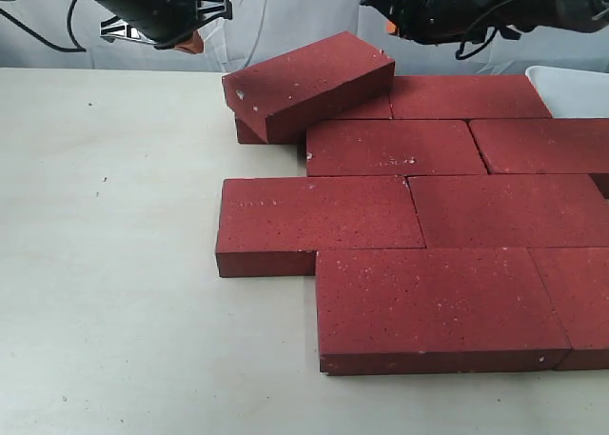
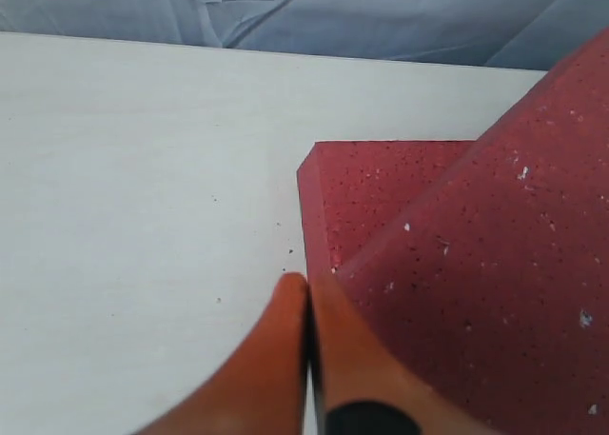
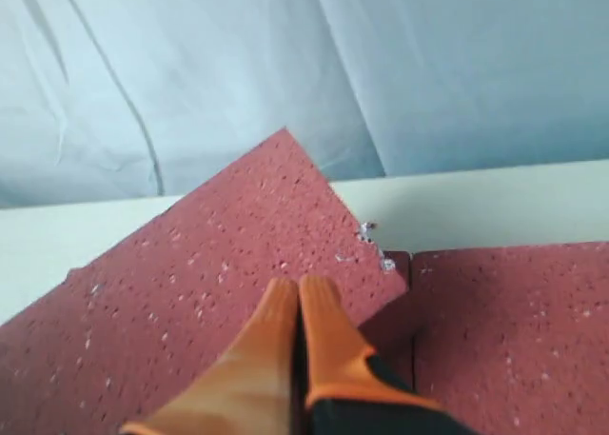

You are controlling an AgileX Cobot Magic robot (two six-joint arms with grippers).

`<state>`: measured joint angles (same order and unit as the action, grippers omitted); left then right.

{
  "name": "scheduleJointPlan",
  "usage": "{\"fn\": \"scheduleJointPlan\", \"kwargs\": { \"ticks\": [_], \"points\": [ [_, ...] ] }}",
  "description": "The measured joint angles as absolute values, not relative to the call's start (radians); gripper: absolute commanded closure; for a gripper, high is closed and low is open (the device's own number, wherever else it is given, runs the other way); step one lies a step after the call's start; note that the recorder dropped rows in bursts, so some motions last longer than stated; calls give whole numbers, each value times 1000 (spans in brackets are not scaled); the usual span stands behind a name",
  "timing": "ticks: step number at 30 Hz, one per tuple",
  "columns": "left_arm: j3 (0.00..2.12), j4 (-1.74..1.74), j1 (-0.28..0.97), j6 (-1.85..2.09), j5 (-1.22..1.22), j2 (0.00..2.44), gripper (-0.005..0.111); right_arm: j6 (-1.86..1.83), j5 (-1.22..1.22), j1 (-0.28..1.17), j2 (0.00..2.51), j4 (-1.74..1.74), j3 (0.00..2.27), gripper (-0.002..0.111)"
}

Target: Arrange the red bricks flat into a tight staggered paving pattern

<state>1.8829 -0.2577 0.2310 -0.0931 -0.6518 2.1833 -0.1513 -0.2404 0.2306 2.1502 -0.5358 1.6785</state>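
Several dark-red bricks lie flat in staggered rows on the table, such as the front one and a middle one. One brick lies askew and tilted on top of a back-row brick. The tilted brick also fills the right part of the left wrist view, over the lower brick. My left gripper is shut and empty, raised beside the tilted brick's left end. My right gripper is shut and empty, above the tilted brick's right end.
A white tray stands at the back right beside the bricks. The pale table stretches bare to the left of the paving. A grey cloth backdrop hangs behind the table.
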Motion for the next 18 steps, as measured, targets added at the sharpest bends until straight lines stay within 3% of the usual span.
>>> {"fn": "scheduleJointPlan", "kwargs": {
  "ticks": [5,12,18],
  "points": [
    [1883,-258,231,-93,-653,2183,107,-114,-186,202,2243,-669,1756,109],
    [1883,-258,231,-93,-640,2201,107,-105,-443,126,2531,-749,2193,109],
    [1883,-330,231,-93,-638,2290,107,-82,-551,102,2604,-699,2252,109]
  ]
}}
